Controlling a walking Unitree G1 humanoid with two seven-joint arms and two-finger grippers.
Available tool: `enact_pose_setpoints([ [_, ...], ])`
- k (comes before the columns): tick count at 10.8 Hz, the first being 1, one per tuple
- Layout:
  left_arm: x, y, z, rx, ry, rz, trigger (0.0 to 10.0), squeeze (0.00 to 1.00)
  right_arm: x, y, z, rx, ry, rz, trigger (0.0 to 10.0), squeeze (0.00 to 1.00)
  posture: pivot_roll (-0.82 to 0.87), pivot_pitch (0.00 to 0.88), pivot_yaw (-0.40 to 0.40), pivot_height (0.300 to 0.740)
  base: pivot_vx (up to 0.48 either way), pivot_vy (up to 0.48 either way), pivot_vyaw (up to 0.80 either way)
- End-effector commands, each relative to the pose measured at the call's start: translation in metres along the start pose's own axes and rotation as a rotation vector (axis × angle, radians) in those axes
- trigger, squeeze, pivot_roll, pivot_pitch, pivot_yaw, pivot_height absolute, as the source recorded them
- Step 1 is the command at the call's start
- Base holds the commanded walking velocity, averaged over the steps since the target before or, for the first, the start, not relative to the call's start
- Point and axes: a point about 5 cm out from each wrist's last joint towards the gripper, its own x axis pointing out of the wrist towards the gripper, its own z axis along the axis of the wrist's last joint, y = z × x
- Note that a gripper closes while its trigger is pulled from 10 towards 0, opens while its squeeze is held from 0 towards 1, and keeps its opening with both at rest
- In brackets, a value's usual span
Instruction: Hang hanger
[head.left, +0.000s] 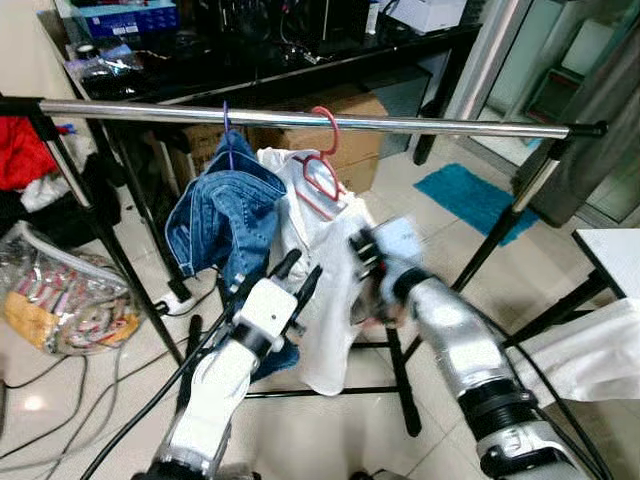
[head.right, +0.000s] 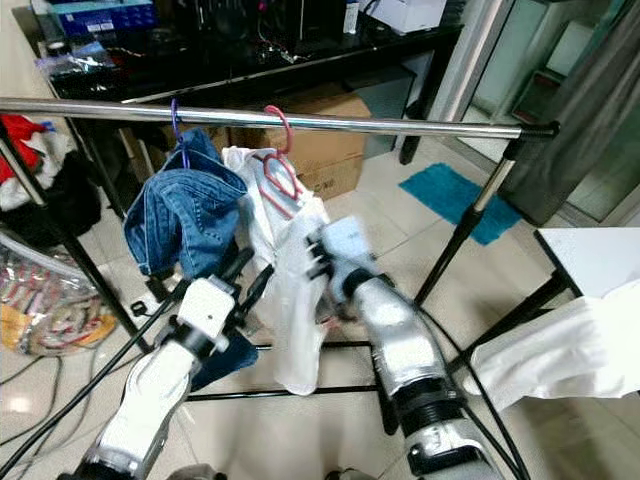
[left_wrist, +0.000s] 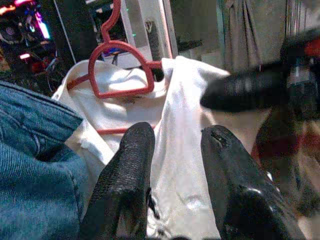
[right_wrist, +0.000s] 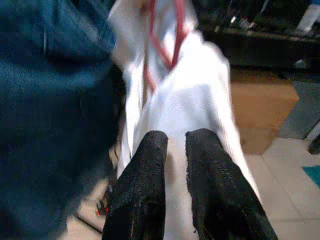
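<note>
The red hanger (head.left: 322, 170) has its hook over the silver clothes rail (head.left: 420, 124), near the rail's middle, and carries a white shirt (head.left: 320, 290) that hangs down toward the tiled floor (head.left: 300, 430). Just left of it a pair of blue jeans (head.left: 215, 215) hangs from a purple hanger (head.left: 228, 135) on the same rail, touching the shirt's left edge. The left hand (head.left: 297, 272) is raised near the lower left part of the shirt with its two black fingers (left_wrist: 125, 175) apart and nothing clamped between them. The right hand (right_wrist: 175, 145) is at the shirt's right side, blurred in the head views; its fingers (right_wrist: 145, 185) lie close together with a narrow gap, gripping nothing. Beyond the rail stand cardboard boxes (head.left: 345, 140) under a dark surface (head.left: 300, 60). A teal mat (head.left: 470, 200) lies far right.
</note>
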Motion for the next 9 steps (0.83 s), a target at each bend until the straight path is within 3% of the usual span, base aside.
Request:
enact_pose_setpoints([
  [1, 0.001, -0.002, 0.005, -0.002, -0.017, -0.018, 10.0, 0.0, -0.003, -0.007, 0.011, 0.031, -0.074, -0.024, 10.0, 0.0, 0.12, 0.0, -0.029, 0.74, 0.0, 0.0, 0.0],
  [2, -0.002, -0.002, 0.006, 0.013, -0.015, -0.05, 10.0, 0.0, -0.007, -0.012, 0.01, 0.073, -0.092, -0.051, 10.0, 0.0, 0.12, 0.0, -0.021, 0.74, 0.0, 0.0, 0.0],
  [6, -0.004, -0.001, 0.007, 0.023, -0.006, -0.08, 10.0, 0.0, -0.01, -0.006, 0.004, 0.087, -0.098, -0.07, 10.0, 0.0, 0.1, 0.0, -0.002, 0.74, 0.0, 0.0, 0.0],
  [9, -0.004, 0.004, 0.009, 0.035, -0.005, -0.082, 10.0, 0.0, -0.007, -0.003, 0.017, -0.002, -0.148, -0.058, 10.0, 0.0, 0.1, 0.0, 0.007, 0.74, 0.0, 0.0, 0.0],
])
